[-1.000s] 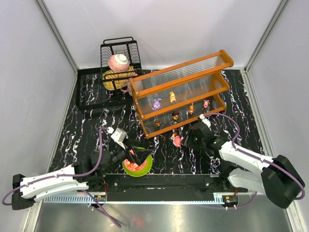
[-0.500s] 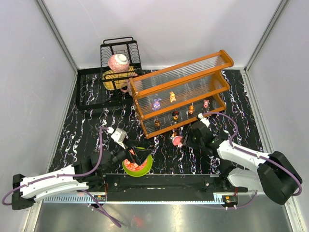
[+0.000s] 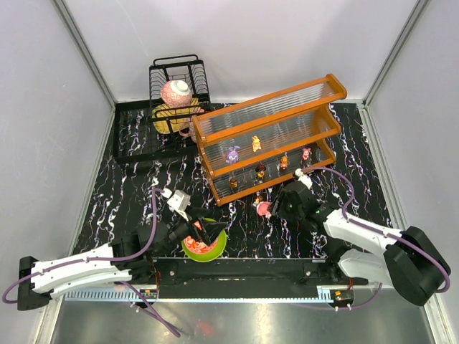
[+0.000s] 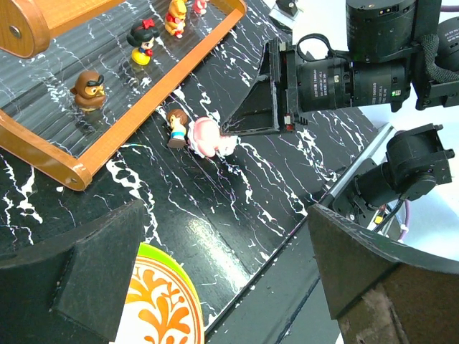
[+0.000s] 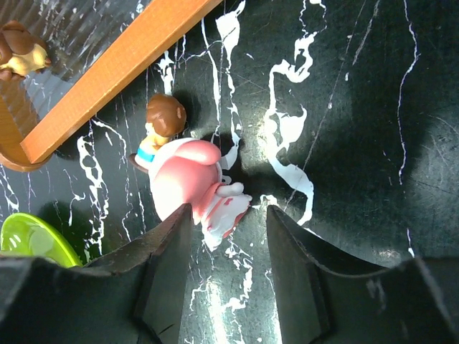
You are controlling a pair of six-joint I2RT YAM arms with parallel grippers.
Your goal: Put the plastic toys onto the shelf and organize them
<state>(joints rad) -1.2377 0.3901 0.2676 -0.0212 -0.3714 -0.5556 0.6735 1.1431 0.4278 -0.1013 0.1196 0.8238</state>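
The orange-framed shelf (image 3: 269, 136) stands at the back of the table, with several small toys on its two tiers, among them a purple one (image 3: 232, 154) and a yellow one (image 3: 256, 144). A pink-and-white round toy (image 5: 188, 185) lies on the table in front of the shelf, next to a small brown-haired figurine (image 5: 163, 118). My right gripper (image 5: 229, 211) is open, its fingertips on either side of the pink toy's near end. My left gripper (image 4: 226, 287) is open and empty above the green-rimmed bowl (image 4: 161, 301).
A black wire dish rack (image 3: 178, 86) with crockery stands at the back left on a black tray (image 3: 136, 136). The green-rimmed bowl (image 3: 204, 247) sits near the front rail. The shelf's lower orange rail (image 5: 118, 61) runs close to the right gripper.
My right gripper is still beside the pink-and-white toy. My left gripper has stayed over the bowl. The toys have not moved.
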